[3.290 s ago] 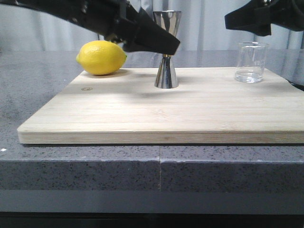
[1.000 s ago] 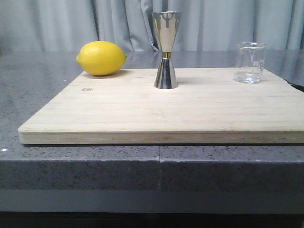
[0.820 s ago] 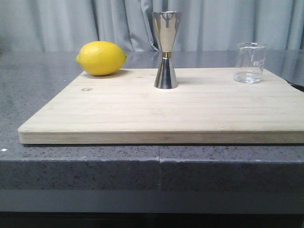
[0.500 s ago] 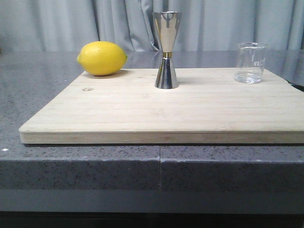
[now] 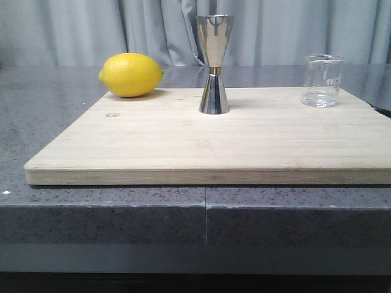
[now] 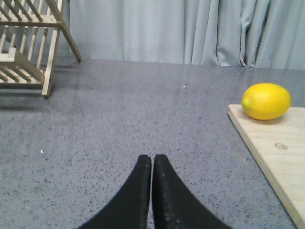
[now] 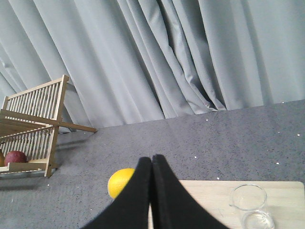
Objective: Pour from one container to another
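Note:
The clear glass beaker [image 5: 322,80] stands upright at the back right of the wooden board [image 5: 208,146], a little liquid in its bottom; it also shows in the right wrist view [image 7: 251,205]. The steel hourglass jigger [image 5: 214,63] stands upright at the board's back middle. Neither gripper appears in the front view. My left gripper [image 6: 152,160] is shut and empty over bare countertop, off the board's left side. My right gripper [image 7: 152,160] is shut and empty, held high above the board, its fingers hiding the jigger in that view.
A yellow lemon [image 5: 131,74] lies at the board's back left corner, seen too in the left wrist view [image 6: 266,101]. A wooden dish rack [image 6: 28,43] stands far to the left on the grey counter [image 5: 49,122]. Grey curtains hang behind.
Both arms hung over the board earlier and have since withdrawn out of the front view. Over the last second nothing on the board has moved.

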Controlling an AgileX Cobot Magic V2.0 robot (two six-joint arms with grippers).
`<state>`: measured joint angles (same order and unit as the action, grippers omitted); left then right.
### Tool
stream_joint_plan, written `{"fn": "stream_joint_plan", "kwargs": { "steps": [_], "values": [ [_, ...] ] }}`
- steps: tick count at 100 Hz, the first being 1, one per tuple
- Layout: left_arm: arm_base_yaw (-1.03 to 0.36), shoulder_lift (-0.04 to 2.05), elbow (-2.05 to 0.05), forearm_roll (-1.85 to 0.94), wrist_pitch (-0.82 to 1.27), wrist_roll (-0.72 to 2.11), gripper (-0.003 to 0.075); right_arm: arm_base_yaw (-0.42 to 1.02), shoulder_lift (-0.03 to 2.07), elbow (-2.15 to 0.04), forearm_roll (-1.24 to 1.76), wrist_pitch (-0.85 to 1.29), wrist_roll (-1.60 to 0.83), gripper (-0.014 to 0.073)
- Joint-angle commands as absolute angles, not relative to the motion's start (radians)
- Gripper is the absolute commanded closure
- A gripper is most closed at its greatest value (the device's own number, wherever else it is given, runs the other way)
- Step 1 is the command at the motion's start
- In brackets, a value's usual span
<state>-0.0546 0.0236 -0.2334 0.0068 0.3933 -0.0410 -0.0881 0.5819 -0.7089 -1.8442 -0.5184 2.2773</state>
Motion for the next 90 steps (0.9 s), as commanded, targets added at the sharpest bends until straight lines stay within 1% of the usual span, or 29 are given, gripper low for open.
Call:
{"fn": "stream_joint_plan", "kwargs": {
  "steps": [1,23,27,36,49,90],
  "values": [
    [-0.049,-0.01,-0.15,-0.023,0.193,-0.036,0.0741,-0.096,0.584,-0.731,-1.868,-0.482,2.272,0.0661],
    [-0.049,-0.028,0.03,-0.015,-0.064,-0.023,0.0741,-0.096,0.584,-0.731,-1.868,-0.484,2.272,0.0661],
    [-0.049,-0.028,0.025,-0.015,-0.032,-0.021,0.0741,-0.096,0.584,-0.731,-1.868,-0.484,2.272,0.0661],
    [-0.049,-0.028,0.026,-0.033,-0.047,0.012,0.0741,-0.096,0.584,-0.731,-1.868,-0.484,2.272,0.0661],
    [-0.049,-0.028,0.026,-0.168,-0.041,0.071,0.0741,-0.096,0.584,-0.731,-1.868,-0.485,2.272,0.0661],
    [-0.049,-0.028,0.026,-0.171,-0.041,0.071,0.0741,-0.096,0.584,-0.731,-1.868,-0.485,2.272,0.0661]
  ]
}}
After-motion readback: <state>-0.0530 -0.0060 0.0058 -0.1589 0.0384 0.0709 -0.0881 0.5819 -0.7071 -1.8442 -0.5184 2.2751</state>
